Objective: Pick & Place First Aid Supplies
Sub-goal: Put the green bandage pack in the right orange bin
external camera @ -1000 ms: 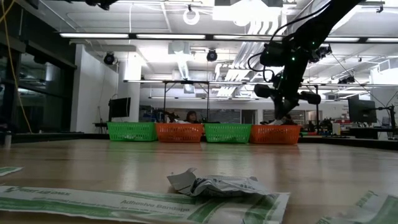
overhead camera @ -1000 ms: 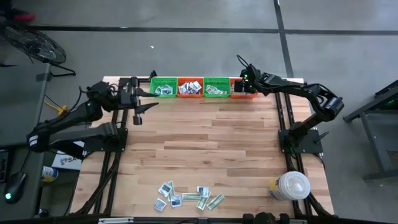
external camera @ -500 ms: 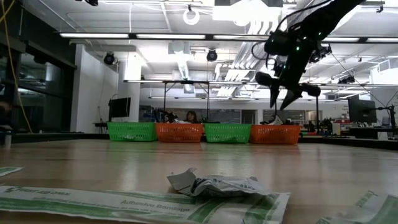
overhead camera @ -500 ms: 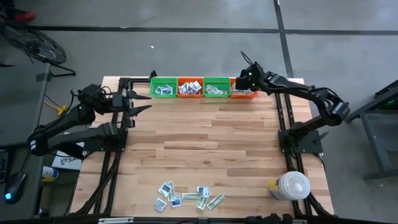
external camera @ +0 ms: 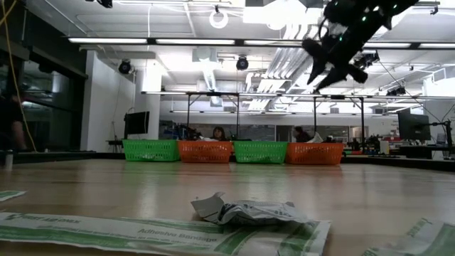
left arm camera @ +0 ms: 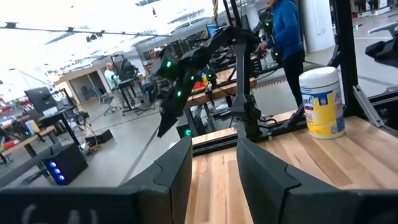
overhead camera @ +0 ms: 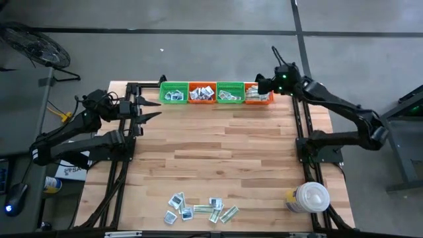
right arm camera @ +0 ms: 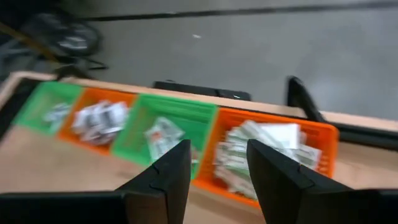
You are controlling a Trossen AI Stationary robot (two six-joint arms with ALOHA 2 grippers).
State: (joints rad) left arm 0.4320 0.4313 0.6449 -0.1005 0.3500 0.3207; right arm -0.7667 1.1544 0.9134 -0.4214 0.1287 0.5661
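Note:
Several first aid supplies [overhead camera: 200, 210], small white squares and pale-green strips, lie loose on the table by its near edge; one crumpled packet [external camera: 245, 210] shows close up in the low view. More packets fill the four baskets along the far edge. My right gripper [overhead camera: 263, 86] hangs open and tipped down above the rightmost orange basket [right arm camera: 277, 152], with nothing between its fingers [right arm camera: 171, 177]. At the table's far left, my left gripper [overhead camera: 152, 109] waits open and level, fingers [left arm camera: 177, 171] toward the right.
Green [overhead camera: 173, 92], orange [overhead camera: 201, 92], green [overhead camera: 230, 92] and orange [overhead camera: 258, 95] baskets stand in a row at the far edge. A big white lidded container [overhead camera: 310, 197] stands at the near right corner. Bare wood lies between the baskets and the loose packets.
My right gripper has opened at the rightmost orange basket, then risen well clear of it, tipping less steeply downward. My left gripper has pulled back slightly toward the left edge and then stayed still.

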